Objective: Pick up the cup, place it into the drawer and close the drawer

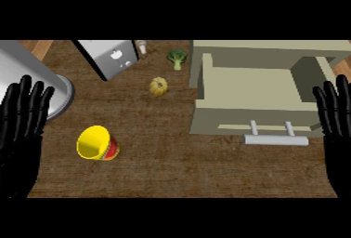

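Cup [97, 144]: yellow, red-banded, on the brown surface [178, 172] at lower left; upright, so the open mouth faces up.
Drawer [255, 100]: pulled open at right (handle [276, 138] toward the view's lower edge), well apart from the cup.
Left hand [21, 125]: resting at the left edge, fingers straight, grasping nothing.
Right hand [337, 125]: resting at the right edge, fingers straight, grasping nothing.
Beyond: squash [158, 86], broccoli [178, 58].

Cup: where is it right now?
In the head view the cup stands on the counter at lower left, just right of the resting left hand, below the squash and left of the open drawer.
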